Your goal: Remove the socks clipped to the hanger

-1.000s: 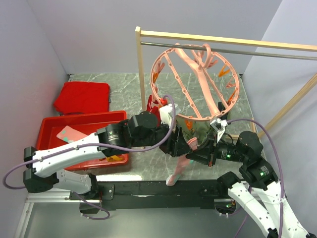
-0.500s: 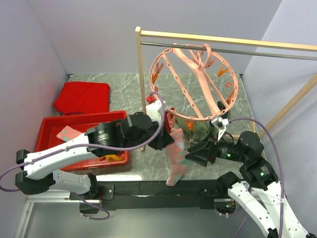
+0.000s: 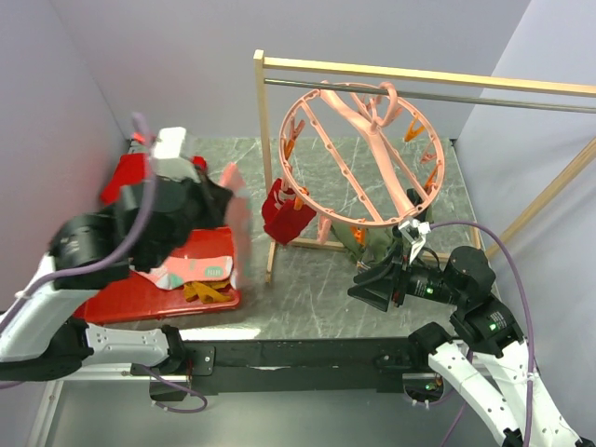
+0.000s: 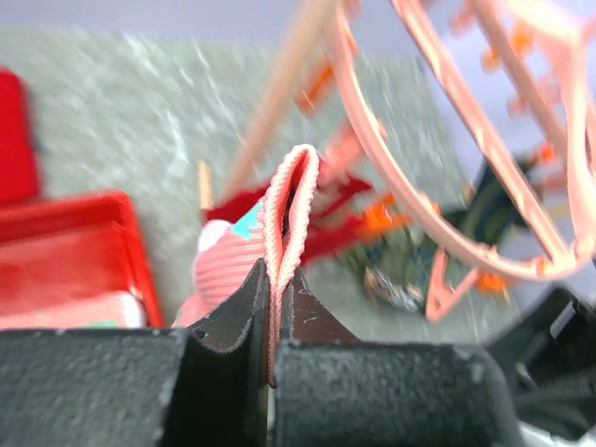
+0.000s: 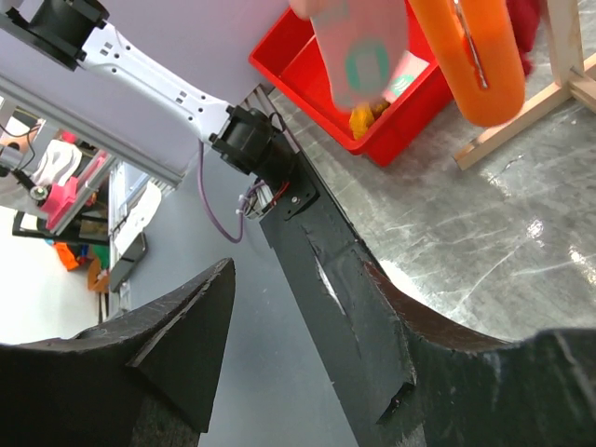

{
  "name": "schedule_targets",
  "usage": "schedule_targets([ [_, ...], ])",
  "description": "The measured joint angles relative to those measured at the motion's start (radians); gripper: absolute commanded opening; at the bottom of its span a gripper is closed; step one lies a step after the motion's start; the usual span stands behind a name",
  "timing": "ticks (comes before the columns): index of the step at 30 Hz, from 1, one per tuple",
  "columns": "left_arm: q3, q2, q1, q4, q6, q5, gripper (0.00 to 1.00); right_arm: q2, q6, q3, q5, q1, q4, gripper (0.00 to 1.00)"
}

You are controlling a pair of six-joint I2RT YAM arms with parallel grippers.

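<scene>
The left pincer is clamped on the folded cuff of a pink sock, which stands up between the two dark fingers. The rest of that sock is smeared by motion. In the top view it is a pale pink streak over the right end of the red tray, well to the left of the hanger. The left arm covers much of the tray and the red slab beyond it.

Two loose socks show in the tray, one pink and teal and one mustard.

The hanger hangs tilted from the rail of the wooden rack. A red sock hangs at its left rim, partly in front of the rack's post. An olive sock hangs below the near rim, half hidden by the ring and the right arm. An orange clip shows at the top of each.

The right pincer is just under the near right rim with its jaws apart and nothing between them. Its camera cuts off an orange clip at the top edge, and the surface lies below.
</scene>
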Motion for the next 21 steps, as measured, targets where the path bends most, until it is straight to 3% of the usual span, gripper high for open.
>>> schedule_targets([
  [5,0.139,-0.005,0.008,-0.049,0.087,-0.157,0.01,0.011,-0.005,0.001,-0.001,0.0,0.0,0.61],
  [9,0.13,-0.047,0.009,-0.053,0.13,-0.262,0.01,0.026,-0.011,0.002,-0.002,0.0,-0.001,0.61],
  [13,0.013,-0.129,0.01,-0.058,0.106,-0.335,0.09,0.037,-0.015,0.003,-0.002,0.0,-0.001,0.61],
  [18,-0.188,-0.199,0.031,-0.127,-0.085,-0.369,0.13,0.039,-0.014,0.003,-0.003,0.0,-0.001,0.61],
  [21,-0.313,-0.188,0.094,-0.19,-0.221,-0.341,0.32,0.039,-0.014,0.003,-0.007,0.0,0.0,0.61],
])
